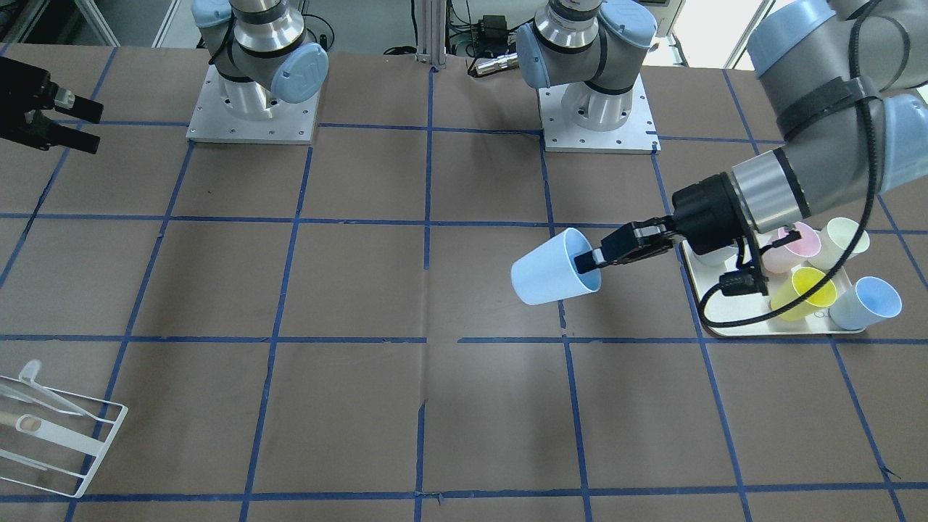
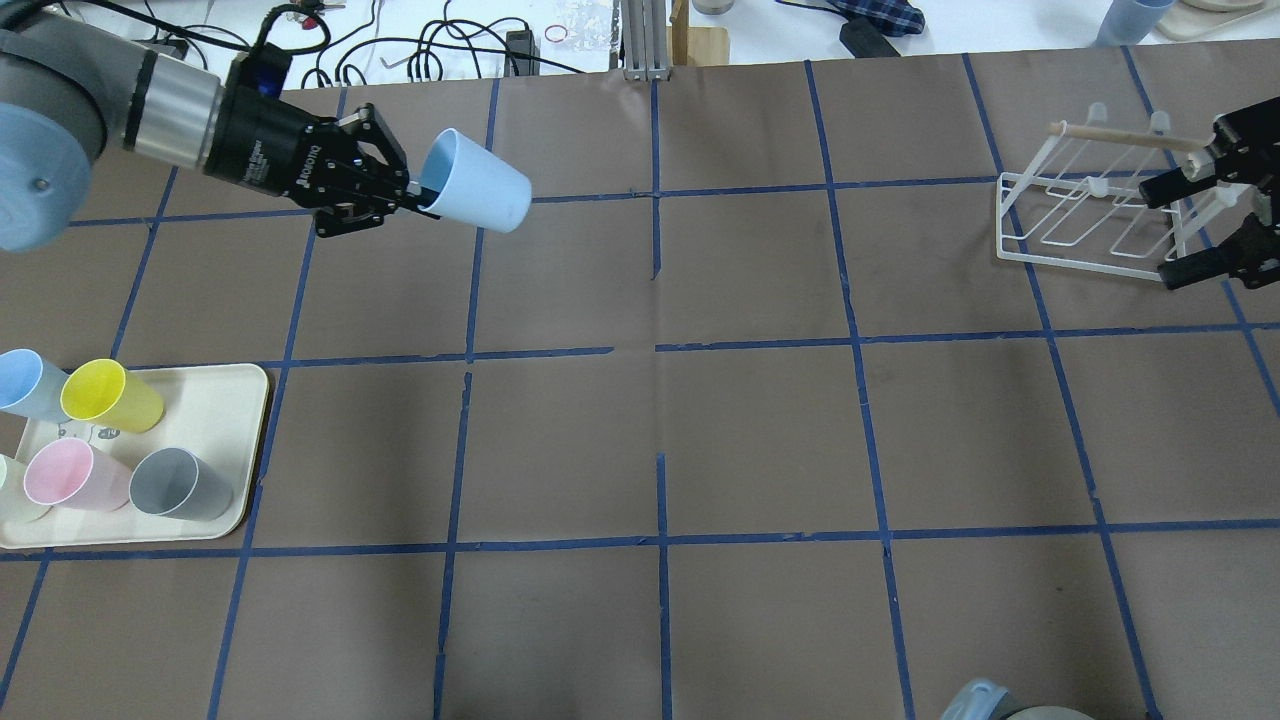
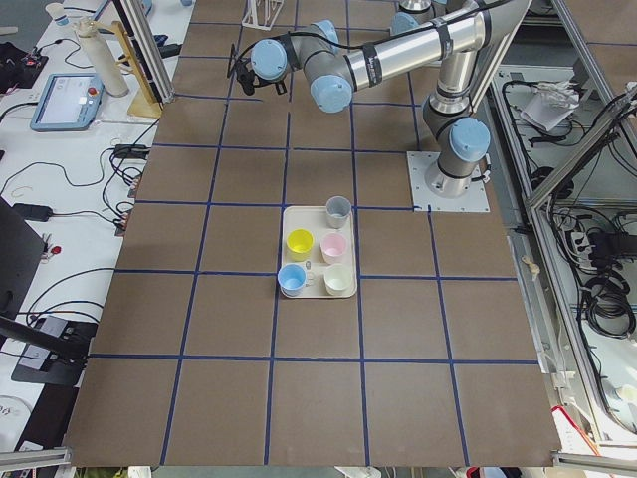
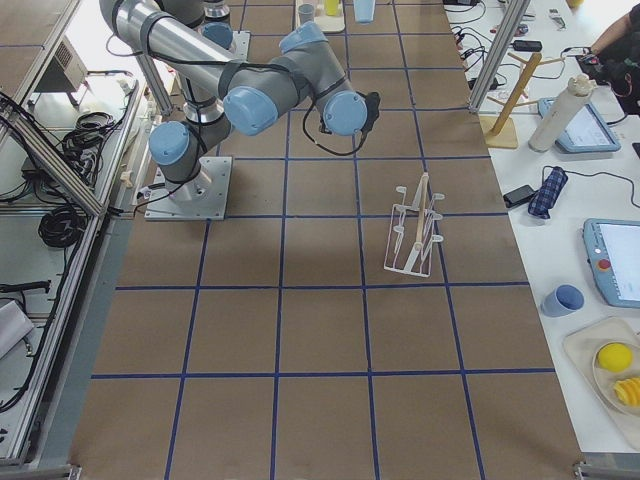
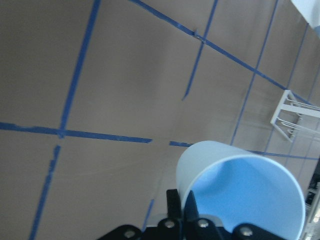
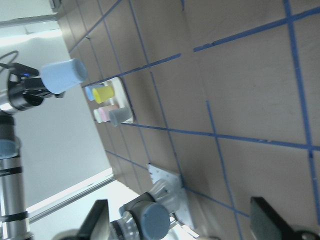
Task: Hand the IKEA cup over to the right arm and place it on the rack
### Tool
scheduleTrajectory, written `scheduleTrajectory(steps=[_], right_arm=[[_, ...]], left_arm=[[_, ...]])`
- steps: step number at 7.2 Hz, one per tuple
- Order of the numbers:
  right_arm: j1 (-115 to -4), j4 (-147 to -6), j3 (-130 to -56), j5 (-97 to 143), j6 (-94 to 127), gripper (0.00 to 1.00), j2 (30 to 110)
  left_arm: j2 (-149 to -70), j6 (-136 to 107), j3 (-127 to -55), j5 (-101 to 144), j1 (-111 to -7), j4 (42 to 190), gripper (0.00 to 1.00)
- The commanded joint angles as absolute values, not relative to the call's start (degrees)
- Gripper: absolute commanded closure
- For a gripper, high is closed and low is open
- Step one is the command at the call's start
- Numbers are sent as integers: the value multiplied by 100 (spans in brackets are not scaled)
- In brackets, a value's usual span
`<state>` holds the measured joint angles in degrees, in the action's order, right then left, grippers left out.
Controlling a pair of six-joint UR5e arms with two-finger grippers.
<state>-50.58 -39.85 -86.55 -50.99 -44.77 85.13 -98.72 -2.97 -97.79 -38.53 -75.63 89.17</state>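
My left gripper is shut on the rim of the IKEA cup, a pale light-blue tumbler. It holds the cup on its side above the table, base pointing toward the table's middle. The front view shows the same grip on the cup, and the left wrist view shows one finger inside the cup's mouth. My right gripper is open and empty, hovering just right of the white wire rack. The rack also shows in the front view.
A cream tray at the near left holds a second light-blue cup, a yellow cup, a pink cup, a grey cup and a pale one at the view's edge. Both arm bases stand at the robot side.
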Motion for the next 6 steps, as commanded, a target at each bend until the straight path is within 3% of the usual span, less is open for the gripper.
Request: scheduleTrajectory(steps=[1, 6], right_arm=[[-5106, -2414, -8684, -4267, -4806, 0, 8316], [-5124, 127, -8701, -3090, -4773, 0, 8314]], left_arm=[[-9835, -693, -10474, -2074, -7970, 8912, 100], [-9957, -432, -11020, 340, -8998, 8685, 100]])
